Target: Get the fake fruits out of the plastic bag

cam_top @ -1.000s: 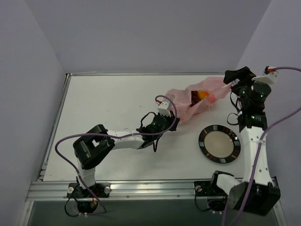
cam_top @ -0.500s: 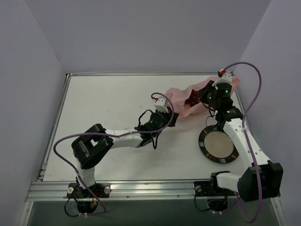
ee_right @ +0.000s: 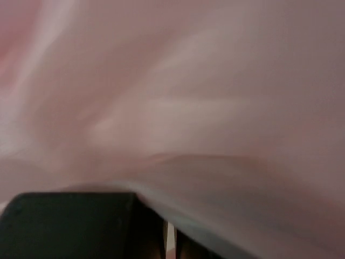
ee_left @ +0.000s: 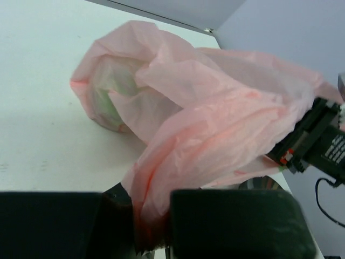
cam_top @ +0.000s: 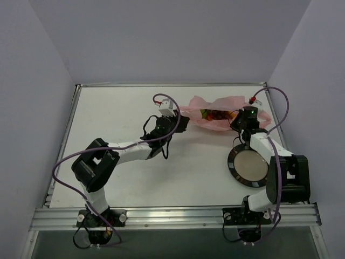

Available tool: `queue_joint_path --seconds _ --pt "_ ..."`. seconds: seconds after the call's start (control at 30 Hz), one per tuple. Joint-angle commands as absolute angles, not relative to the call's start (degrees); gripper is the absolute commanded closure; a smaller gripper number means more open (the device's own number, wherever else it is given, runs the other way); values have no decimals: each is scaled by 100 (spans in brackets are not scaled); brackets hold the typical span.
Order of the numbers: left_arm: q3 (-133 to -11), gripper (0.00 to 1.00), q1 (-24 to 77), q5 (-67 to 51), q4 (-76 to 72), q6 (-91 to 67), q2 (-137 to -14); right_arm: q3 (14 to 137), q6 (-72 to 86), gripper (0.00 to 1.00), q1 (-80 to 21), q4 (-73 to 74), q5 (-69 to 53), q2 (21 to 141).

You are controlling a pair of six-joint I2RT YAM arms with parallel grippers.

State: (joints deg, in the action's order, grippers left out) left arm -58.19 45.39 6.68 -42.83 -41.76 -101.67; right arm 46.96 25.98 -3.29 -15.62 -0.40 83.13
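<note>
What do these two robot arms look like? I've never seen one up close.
The left arm and the right arm are built alike: slim white links joined by chunky black joints, on black bases. A purple cable loops loosely along each arm. A green light glows at the right wrist. The left gripper has blocky black fingers.

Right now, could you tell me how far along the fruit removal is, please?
Done: nothing yet. The fake fruits show through the pink plastic bag, and none is visible outside it. In hand: the left end effector pinches the bag's edge, and the right end effector is pressed into its other end, grip unclear. Left: every fruit must come out.
</note>
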Motion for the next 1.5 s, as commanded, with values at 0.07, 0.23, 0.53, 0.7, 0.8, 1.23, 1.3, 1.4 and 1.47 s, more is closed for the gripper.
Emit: queue_joint_path --seconds 0.07,0.23,0.53,0.7,0.8,1.23,1.3,1.4,1.47 --pt "-5889 97 4044 167 -4079 -4614 -9993 4421 2927 100 -35 -2258 -34 8560" --pt "-5862 89 4043 0 -3824 -4395 -10002 4561 2988 100 139 -2390 -62 8973" --pt "-5327 28 4384 -107 -2797 -3754 -8976 4711 2760 100 237 -2048 334 8570" --pt "-5745 27 5254 1088 -1013 -2753 -7737 4596 2804 100 114 -2188 168 8736" --pt "-6395 27 5922 1905 -28 -2207 -7612 4667 2813 100 70 -2154 141 8666" --pt "-8928 7 5951 1029 1458 -941 -9402 4772 2602 100 167 -1978 -149 8429" --pt "-9429 4 5802 785 1485 -888 -9877 4755 2575 100 184 -1969 -211 8411" --pt "-10078 3 5415 222 1669 -879 -10501 4746 2549 100 237 -1969 -255 8394" --pt "-10492 3 5178 1 2047 -757 -11027 4755 2540 100 246 -1977 -316 8376"
